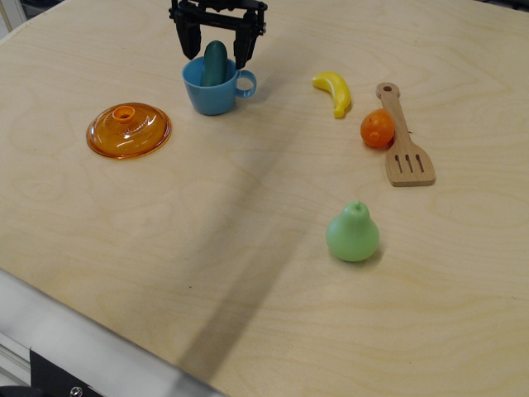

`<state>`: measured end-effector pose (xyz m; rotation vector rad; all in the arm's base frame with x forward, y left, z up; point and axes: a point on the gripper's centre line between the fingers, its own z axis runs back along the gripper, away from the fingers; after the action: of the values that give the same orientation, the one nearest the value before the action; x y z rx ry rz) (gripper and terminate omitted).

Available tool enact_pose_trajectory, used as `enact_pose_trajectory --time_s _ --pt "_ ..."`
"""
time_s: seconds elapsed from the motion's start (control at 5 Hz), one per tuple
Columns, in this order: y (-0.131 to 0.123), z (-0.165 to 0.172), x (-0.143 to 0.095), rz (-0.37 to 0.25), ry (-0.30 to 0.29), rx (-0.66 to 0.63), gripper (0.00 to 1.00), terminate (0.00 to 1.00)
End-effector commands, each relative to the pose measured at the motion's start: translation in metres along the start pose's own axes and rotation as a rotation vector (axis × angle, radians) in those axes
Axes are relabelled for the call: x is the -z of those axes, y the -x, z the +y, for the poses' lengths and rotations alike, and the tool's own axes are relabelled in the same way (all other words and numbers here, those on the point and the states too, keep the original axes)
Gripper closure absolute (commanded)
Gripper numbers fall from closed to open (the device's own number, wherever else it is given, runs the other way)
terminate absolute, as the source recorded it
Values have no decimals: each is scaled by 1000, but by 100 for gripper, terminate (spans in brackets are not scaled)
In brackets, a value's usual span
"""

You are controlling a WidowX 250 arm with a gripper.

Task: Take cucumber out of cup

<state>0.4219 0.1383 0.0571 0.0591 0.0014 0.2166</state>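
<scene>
The blue cup point(213, 88) sits on the wooden table point(248, 248), and everything else can be found from it. To the left of the cup, and a little nearer the camera, lies a round orange lid point(129, 129). To the right of the cup lies a yellow banana point(334, 92). Past the banana, farther from the cup, is a small orange fruit point(378, 128), and it touches a wooden spatula point(402, 141). A light green pear point(353, 232) stands well apart from the cup, toward the front right. None of these things is close to the cup, and nothing sits between the cup and them.

The dark green cucumber point(215, 63) stands up in the cup, with its top end poking out above the rim. The black gripper point(217, 51) hangs right over the cup. Its two fingers are spread apart, one on each side of the cucumber's top. There is a small gap on each side, so it is not squeezing the cucumber.
</scene>
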Motion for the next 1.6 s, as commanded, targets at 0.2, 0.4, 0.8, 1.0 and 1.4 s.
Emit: enact_pose_trajectory --time_s 0.2,0.4,0.8,1.0,1.4 --pt "-3 0 -28 -77 2 -28 100 0" --pt "1 0 -34 -68 -19 -34 100 0" --pt "12 -4 -67 -111 -37 -40 100 0" --pt "18 -11 -79 -129 -44 -32 100 0" --pt "32 -47 -96 -156 -48 27 100 0"
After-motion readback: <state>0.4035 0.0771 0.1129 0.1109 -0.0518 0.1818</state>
